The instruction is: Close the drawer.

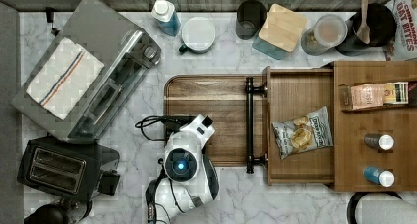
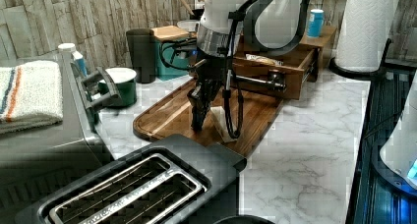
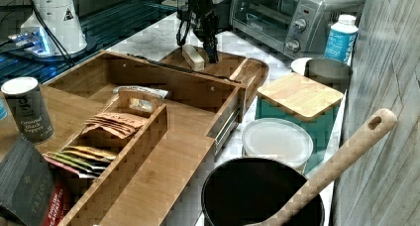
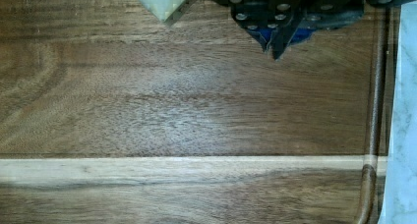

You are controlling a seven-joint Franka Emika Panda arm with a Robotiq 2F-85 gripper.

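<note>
The drawer (image 1: 300,94) stands pulled out from under the lighter wooden organizer (image 1: 376,162), with a chip bag (image 1: 302,134) lying inside it. Its long black bar handle (image 1: 250,125) hangs over the flat dark wooden tray (image 1: 216,94). My gripper (image 2: 197,120) points down over the tray, on the top view's left of the handle and well apart from it. In the wrist view the fingertips (image 4: 275,48) meet, shut on nothing, just above the tray's wood (image 4: 196,101). A small pale block (image 3: 192,57) lies on the tray beside the gripper (image 3: 212,54).
A toaster oven (image 1: 98,71) with a folded towel on top and a black toaster (image 1: 61,169) stand on the top view's left. Jars, a mug and a wood-lidded container (image 1: 282,27) line the back wall. A paper towel roll (image 2: 368,27) stands past the drawer in the left view.
</note>
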